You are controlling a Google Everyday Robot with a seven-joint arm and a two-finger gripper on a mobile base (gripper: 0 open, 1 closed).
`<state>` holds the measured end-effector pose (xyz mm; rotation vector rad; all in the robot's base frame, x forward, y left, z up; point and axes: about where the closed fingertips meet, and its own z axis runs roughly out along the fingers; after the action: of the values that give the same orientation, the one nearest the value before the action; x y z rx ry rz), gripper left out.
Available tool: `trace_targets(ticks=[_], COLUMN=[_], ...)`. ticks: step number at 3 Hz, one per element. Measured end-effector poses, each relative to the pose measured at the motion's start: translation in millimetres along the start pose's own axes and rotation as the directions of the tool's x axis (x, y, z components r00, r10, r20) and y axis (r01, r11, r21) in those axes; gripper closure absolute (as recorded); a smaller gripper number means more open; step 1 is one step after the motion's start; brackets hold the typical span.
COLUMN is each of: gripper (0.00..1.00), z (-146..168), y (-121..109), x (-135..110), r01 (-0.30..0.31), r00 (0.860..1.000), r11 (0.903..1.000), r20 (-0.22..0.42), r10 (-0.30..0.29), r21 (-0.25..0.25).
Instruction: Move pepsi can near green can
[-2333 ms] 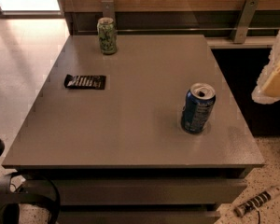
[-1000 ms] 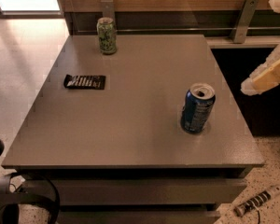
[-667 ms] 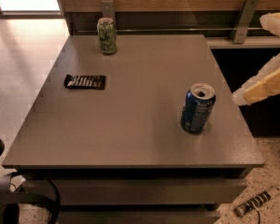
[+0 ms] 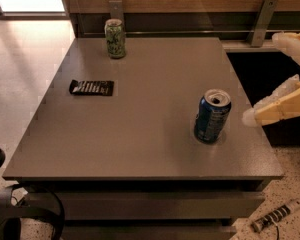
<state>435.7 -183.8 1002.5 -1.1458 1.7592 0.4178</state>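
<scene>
A flat-topped grey-brown rectangular table point(image 4: 140, 139) fills most of the camera view, and everything is placed against it here. The pepsi can point(image 4: 212, 116), a dark blue aluminium drink can with a silver top and pale markings on its side, stands upright on the table's right part, nearer the front edge than the back and just inside the right edge. The green can point(image 4: 115, 39), a pale green drink can with darker green print and a silver top, stands upright at the table's back edge, left of the middle, well apart from the blue can. A flat black snack packet point(image 4: 91, 87) with pale lettering lies on the table's left part, between the back and front edges and in front of the green can. The robot's cream-coloured two-finger gripper point(image 4: 260, 77) hangs beyond the table's right edge, off the tabletop. Its fingers are spread wide with nothing between them: the lower finger point(image 4: 280, 106) points its tip toward the blue can without touching it, and the upper finger point(image 4: 292, 46) sits higher, level with the table's back right corner.
</scene>
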Motion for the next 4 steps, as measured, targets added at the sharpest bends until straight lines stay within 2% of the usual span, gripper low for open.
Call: trace_targets(ticks=[1, 2, 3, 4], gripper=[0.00, 0.00, 0.00, 0.00], z=[3.0, 21.9, 43.9, 55.8], y=[-0.8, -3.4, -7.3, -7.7], x=[2.5, 23.3, 49.5, 67.7], r01=[0.001, -0.021, -0.066, -0.102], r00=[1.000, 1.000, 0.995, 0.981], r11=[1.0000, 0.9995, 0.9973, 0.9947], r20=[-0.004, 0.001, 0.066, 0.165], r10=[-0.001, 0.021, 0.068, 0.103], r21=[-0.003, -0.022, -0.032, -0.012])
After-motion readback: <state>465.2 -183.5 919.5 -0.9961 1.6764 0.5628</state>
